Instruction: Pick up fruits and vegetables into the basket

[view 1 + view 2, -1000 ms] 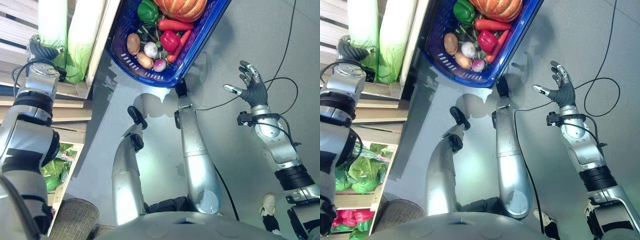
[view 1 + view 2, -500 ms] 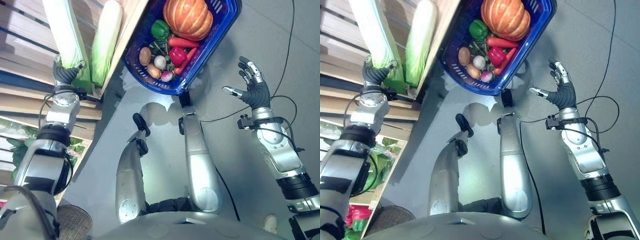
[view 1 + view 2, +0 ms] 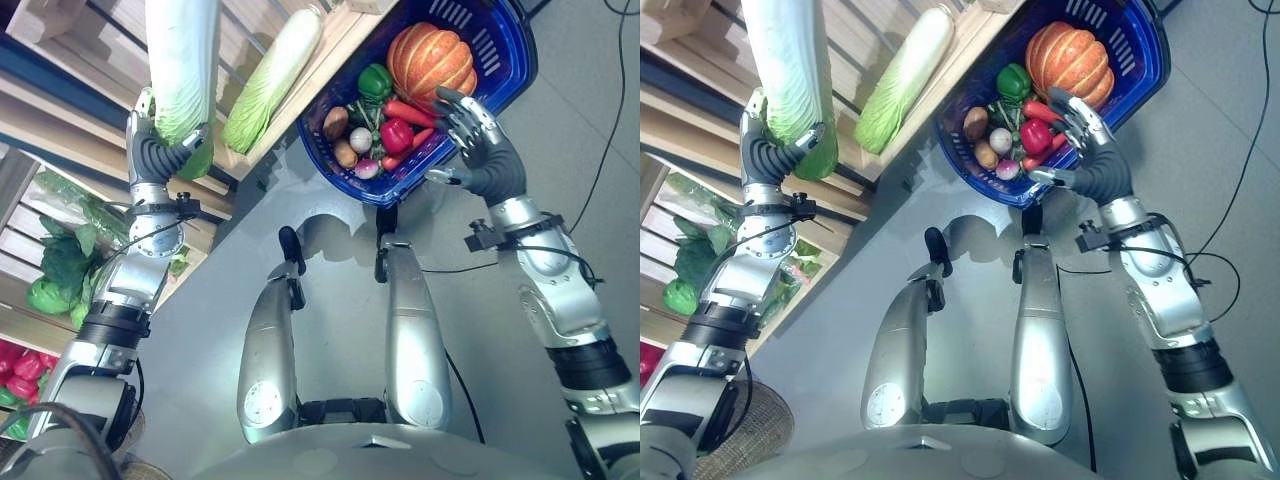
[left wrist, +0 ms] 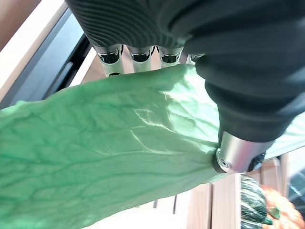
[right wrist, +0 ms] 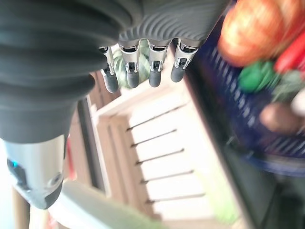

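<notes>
Both arms were smooth silver-grey shells: the left arm [image 3: 128,290] and the right arm [image 3: 555,300] were each made of rounded segments divided by black bands, with a black clamp-like collar at the wrist. The left hand [image 3: 158,158] and the right hand [image 3: 482,152] wore a dark grey ribbed cover [image 4: 143,19] over the back and wrist, soft-looking and finely grooved. From it came silver fingers [image 5: 153,59] with slotted metal frames and dark rounded tips. The thumb [image 4: 238,152] ended in a polished silver cylinder with a small round screw head.
</notes>
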Tool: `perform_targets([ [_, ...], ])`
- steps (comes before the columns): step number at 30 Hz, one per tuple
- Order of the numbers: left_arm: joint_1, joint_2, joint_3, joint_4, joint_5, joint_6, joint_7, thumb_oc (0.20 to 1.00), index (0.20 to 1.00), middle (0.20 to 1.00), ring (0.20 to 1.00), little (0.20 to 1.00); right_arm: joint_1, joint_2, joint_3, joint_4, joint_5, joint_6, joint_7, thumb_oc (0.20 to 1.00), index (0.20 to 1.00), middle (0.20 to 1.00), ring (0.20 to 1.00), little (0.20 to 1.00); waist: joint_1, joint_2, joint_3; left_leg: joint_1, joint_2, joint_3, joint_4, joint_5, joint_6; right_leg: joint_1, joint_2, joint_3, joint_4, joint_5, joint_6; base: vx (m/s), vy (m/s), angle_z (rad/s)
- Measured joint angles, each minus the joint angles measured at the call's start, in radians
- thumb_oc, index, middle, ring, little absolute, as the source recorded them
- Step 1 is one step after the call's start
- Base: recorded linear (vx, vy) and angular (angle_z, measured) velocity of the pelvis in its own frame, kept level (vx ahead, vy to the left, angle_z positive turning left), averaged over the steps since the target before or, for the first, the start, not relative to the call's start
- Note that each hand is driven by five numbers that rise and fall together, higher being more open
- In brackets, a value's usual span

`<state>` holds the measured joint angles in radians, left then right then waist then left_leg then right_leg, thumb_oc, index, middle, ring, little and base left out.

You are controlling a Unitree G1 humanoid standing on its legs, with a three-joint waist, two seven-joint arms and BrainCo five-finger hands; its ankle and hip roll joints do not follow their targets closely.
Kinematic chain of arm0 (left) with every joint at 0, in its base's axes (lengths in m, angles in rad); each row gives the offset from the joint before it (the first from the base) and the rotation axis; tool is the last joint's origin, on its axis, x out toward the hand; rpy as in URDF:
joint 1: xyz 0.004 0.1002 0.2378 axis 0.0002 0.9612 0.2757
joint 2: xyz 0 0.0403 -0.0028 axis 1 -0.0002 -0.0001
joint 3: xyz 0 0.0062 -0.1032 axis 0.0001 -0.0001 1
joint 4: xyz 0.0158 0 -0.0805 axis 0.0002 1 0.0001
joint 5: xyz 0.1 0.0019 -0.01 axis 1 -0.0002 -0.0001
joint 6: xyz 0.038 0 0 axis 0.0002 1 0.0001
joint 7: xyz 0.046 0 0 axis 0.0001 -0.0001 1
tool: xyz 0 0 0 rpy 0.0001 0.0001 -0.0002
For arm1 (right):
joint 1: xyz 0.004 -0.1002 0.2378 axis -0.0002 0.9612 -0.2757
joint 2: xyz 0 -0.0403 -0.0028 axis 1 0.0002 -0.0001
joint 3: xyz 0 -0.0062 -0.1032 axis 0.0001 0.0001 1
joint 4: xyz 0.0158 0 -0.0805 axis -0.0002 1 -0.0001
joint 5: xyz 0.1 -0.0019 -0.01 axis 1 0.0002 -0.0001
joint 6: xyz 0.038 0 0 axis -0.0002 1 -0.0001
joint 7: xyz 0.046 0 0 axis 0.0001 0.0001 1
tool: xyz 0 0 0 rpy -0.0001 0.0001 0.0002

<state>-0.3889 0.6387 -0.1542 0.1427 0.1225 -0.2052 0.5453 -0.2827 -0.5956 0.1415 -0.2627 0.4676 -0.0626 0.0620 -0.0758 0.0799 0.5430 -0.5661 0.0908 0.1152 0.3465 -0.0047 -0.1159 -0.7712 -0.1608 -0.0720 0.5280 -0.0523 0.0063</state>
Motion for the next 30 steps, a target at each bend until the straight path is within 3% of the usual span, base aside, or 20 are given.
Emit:
perform_targets([
  [7, -0.04, 0.003, -0.008, -0.041, 0.195, -0.08, 0.013, 0.2, 0.2, 0.2, 0.2, 0.2, -0.089, 0.089, 0.087, -0.018, 0.181, 0.083, 0.034, 1.0, 1.0, 1.0, 1.0, 1.0, 0.034, -0.002, 0.001, 0.017, 0.002, -0.029, 0.018, -0.008, 0.002, 0.056, -0.005, -0.031, -0.012, 0.004, -0.005, 0.01, -0.122, 0.1],
  [13, -0.063, 0.004, -0.088, -0.053, 0.251, -0.13, -0.027, 0.2, 0.2, 0.2, 0.2, 0.2, -0.134, 0.118, 0.163, -0.018, 0.246, 0.085, 0.018, 1.0, 1.0, 1.0, 1.0, 1.0, 0.056, -0.005, 0.002, 0.043, 0.013, -0.035, 0.038, -0.015, 0.005, 0.112, -0.003, -0.054, -0.025, 0.004, -0.004, 0.01, -0.101, 0.08],
  [19, -0.069, 0.0, -0.155, -0.053, 0.274, -0.13, -0.052, 0.2, 0.2, 0.2, 0.2, 0.2, -0.168, 0.152, 0.197, -0.016, 0.308, 0.071, -0.037, 1.0, 1.0, 1.0, 1.0, 1.0, 0.054, -0.022, 0.008, 0.045, 0.014, -0.037, 0.058, -0.023, 0.013, 0.131, -0.002, -0.054, -0.042, 0.01, 0.01, 0.01, -0.054, 0.0],
  [23, -0.09, -0.001, -0.177, -0.053, 0.337, -0.108, -0.052, 0.2, 0.2, 0.2, 0.2, 0.2, -0.174, 0.152, 0.213, -0.006, 0.306, 0.046, -0.1, 1.0, 1.0, 1.0, 1.0, 1.0, 0.058, -0.028, 0.01, 0.04, 0.014, -0.041, 0.069, -0.028, 0.013, 0.135, -0.002, -0.055, -0.042, 0.013, 0.012, 0.01, -0.018, 0.01],
  [26, -0.124, 0.002, -0.261, -0.051, 0.406, -0.012, -0.054, 0.2, 0.2, 0.2, 0.2, 0.2, -0.21, 0.15, 0.23, 0.039, 0.255, 0.02, -0.207, 1.0, 1.0, 1.0, 1.0, 1.0, 0.06, -0.03, 0.011, 0.046, 0.013, -0.04, 0.071, -0.03, 0.017, 0.149, -0.001, -0.056, -0.057, 0.024, 0.009, 0.0, 0.0, 0.0],
  [30, -0.132, -0.003, -0.296, -0.051, 0.434, 0.076, -0.042, 0.2, 0.2, 0.2, 0.2, 0.2, -0.226, 0.147, 0.229, 0.08, 0.223, 0.003, -0.31, 1.0, 1.0, 1.0, 1.0, 1.0, 0.056, -0.036, 0.014, 0.051, 0.012, -0.038, 0.072, -0.033, 0.021, 0.159, -0.002, -0.055, -0.066, 0.03, 0.013, 0.0, 0.0, 0.0],
])
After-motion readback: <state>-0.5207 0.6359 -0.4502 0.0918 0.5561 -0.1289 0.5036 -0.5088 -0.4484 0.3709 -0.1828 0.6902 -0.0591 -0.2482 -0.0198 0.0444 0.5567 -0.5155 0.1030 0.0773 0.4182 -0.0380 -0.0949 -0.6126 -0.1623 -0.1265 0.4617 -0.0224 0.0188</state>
